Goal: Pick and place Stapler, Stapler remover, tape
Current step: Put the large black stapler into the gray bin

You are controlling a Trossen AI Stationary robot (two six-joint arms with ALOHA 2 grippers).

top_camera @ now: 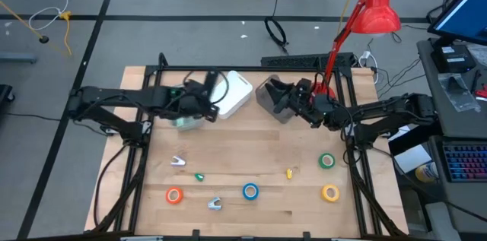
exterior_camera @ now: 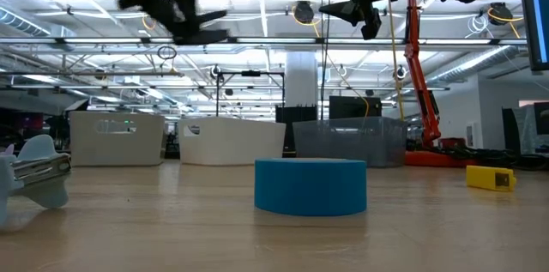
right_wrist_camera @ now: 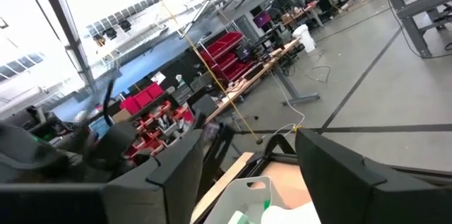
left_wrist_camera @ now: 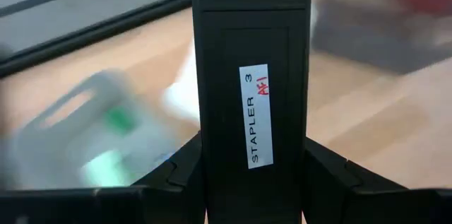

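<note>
Stapler [left_wrist_camera: 251, 97] label legible only in left wrist view, pincer-clamped

black stapler [left_wrist_camera: 252, 111] held aloft, tape rolls [top_camera: 250, 191] flat

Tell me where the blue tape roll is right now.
In the high view the blue tape roll lies flat near the table's front edge, about midway across, between the orange tape roll and the yellow tape roll.
</note>
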